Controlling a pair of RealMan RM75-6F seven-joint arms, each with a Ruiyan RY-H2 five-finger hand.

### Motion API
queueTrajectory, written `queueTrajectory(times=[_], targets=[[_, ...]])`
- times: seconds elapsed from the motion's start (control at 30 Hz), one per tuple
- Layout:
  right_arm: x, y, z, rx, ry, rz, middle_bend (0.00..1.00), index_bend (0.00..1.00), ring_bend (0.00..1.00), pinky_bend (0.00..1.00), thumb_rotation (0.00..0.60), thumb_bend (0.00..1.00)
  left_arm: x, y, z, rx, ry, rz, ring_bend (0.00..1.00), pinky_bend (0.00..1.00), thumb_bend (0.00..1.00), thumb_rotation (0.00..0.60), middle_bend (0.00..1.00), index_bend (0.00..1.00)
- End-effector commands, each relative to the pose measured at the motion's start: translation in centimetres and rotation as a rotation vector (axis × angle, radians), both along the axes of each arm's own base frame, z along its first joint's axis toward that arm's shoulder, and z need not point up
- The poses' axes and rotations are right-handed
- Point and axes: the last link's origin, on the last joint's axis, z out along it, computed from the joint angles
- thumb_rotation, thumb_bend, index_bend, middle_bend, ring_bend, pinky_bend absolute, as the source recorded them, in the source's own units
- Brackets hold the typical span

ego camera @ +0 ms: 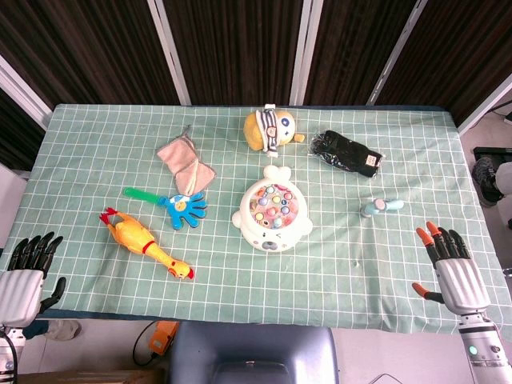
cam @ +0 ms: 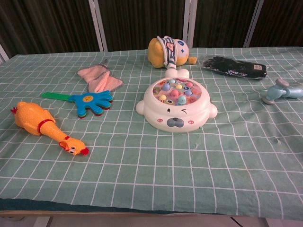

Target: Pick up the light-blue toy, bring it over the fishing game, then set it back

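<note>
The light-blue toy [ego camera: 382, 207] [cam: 281, 91] is a small hammer-like piece lying on the green checked cloth at the right side. The fishing game [ego camera: 271, 213] [cam: 176, 104] is a white round animal-shaped tub with coloured fish, at the table's middle. My right hand [ego camera: 454, 265] hovers at the near right edge, fingers spread, holding nothing, well short of the toy. My left hand [ego camera: 26, 270] sits at the near left edge, fingers apart and empty. The chest view shows neither hand.
A yellow rubber chicken [ego camera: 145, 243] and a blue hand-shaped clapper [ego camera: 177, 206] lie on the left. A pink cloth [ego camera: 185, 163], a striped plush duck [ego camera: 271, 129] and a black glove-like item [ego camera: 348, 154] lie further back. The table's near edge [ego camera: 240, 322] runs between my hands.
</note>
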Motion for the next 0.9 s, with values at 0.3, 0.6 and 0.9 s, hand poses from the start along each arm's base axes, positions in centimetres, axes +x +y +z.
queueTrajectory(times=[0.3, 0.6, 0.9], targets=[[-0.7, -4.5, 0.7, -0.019, 0.035, 0.019, 0.0, 0.01, 0.0, 0.0, 0.6, 0.29, 0.0, 0.2, 0.2, 0.007, -0.007, 0.002, 0.0, 0.05, 0.41, 0.6, 0.03, 0.07], [-3.3, -14.5, 2.3, 0.019, 0.041, -0.087, 0.0, 0.34, 0.0, 0.01, 0.6, 0.29, -0.1, 0.3, 0.4, 0.012, -0.013, 0.006, 0.0, 0.04, 0.41, 0.6, 0.03, 0.07], [-5.0, -18.6, 1.1, 0.014, 0.055, -0.098, 0.01, 0.52, 0.0, 0.06, 0.6, 0.41, -0.1, 0.4, 0.2, 0.001, -0.013, 0.009, 0.0, 0.02, 0.41, 0.6, 0.03, 0.06]])
